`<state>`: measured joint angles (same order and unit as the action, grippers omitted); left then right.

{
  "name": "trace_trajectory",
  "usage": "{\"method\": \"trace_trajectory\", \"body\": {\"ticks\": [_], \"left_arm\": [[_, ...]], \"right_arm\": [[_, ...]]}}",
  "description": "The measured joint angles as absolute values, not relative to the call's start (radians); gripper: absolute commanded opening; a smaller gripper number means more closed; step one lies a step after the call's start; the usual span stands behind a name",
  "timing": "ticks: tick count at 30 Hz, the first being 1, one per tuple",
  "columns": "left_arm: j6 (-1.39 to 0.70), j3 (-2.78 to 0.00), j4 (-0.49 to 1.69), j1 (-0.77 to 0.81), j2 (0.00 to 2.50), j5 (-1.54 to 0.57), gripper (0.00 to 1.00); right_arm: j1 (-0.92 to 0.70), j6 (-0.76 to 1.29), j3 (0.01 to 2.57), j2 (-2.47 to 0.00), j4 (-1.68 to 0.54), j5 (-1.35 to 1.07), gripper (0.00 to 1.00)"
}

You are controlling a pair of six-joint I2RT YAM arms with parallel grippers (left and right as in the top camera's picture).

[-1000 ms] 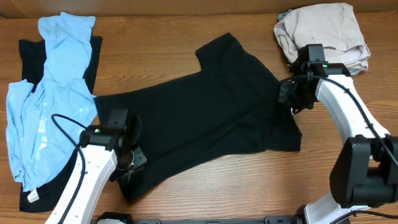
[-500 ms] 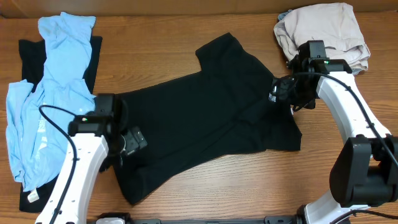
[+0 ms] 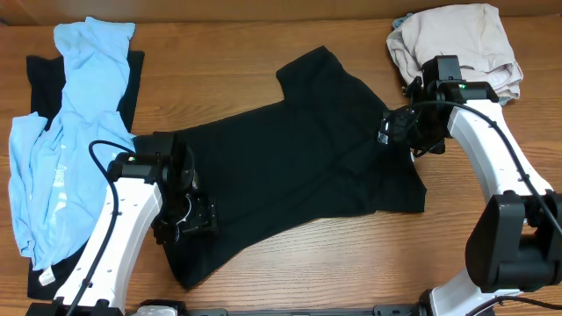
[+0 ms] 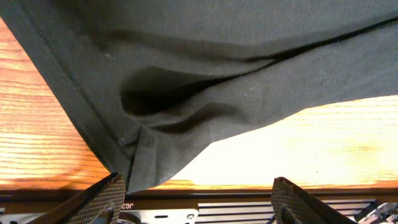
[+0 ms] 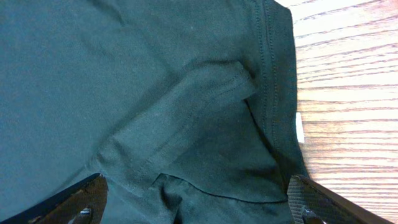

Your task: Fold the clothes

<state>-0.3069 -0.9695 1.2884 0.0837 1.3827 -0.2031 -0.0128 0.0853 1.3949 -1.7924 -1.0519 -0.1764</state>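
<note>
Far left on the wooden table [image 3: 351,263], a light blue garment [image 3: 70,132] lies crumpled over a black garment [image 3: 39,75] whose edges show above and below it. Just beside that pile, the left gripper [image 3: 189,215] hovers over the lower-left corner of the black T-shirt [image 3: 299,158]. The left wrist camera shows the left gripper [image 4: 196,179] with its jaws spread wide and nothing pinched between its fingers [image 4: 102,196]. The shirt's stitched bottom hem [image 4: 81,118] runs diagonally down toward them, and bare wood shows on either side.

The T-shirt sprawls unfolded across the middle of the table, slanting from lower left to upper right, one sleeve pointing toward the far edge. Open wood lies in front of it between the two arms, and another clear strip runs along the far edge between the piles.

At the shirt's right side, the right gripper [image 3: 399,130] sits over the edge near the other sleeve. The right wrist view shows the right gripper [image 5: 196,180] likewise open, fingers [image 5: 81,199] apart above a sleeve [image 5: 186,112] that is folded back on the body of the shirt. The double-stitched edge [image 5: 273,62] ends at bare table.

In the far right corner a beige garment [image 3: 457,44] sits bunched, just behind the right arm.
</note>
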Motion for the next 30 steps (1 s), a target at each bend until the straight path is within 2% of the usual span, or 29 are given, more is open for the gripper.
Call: {"method": "trace_trajectory", "body": {"ticks": [3, 6, 16, 30], "left_arm": [[-0.308, -0.97, 1.291, 0.084, 1.383, -0.202, 0.72], [-0.313, -0.97, 1.286, 0.084, 1.383, -0.194, 0.58], [-0.315, -0.905, 1.165, 0.084, 1.455, -0.183, 0.6], [-0.315, -0.875, 1.153, 0.084, 1.545, -0.182, 0.43]], "right_arm": [[-0.013, 0.081, 1.395, -1.792, -1.041, -0.177, 1.0], [-0.013, 0.08, 1.395, -1.793, -1.025, -0.177, 1.0], [-0.013, 0.072, 1.395, -1.793, -1.003, -0.179, 1.0], [-0.013, 0.059, 1.395, -1.792, -1.005, -0.179, 1.0]]}}
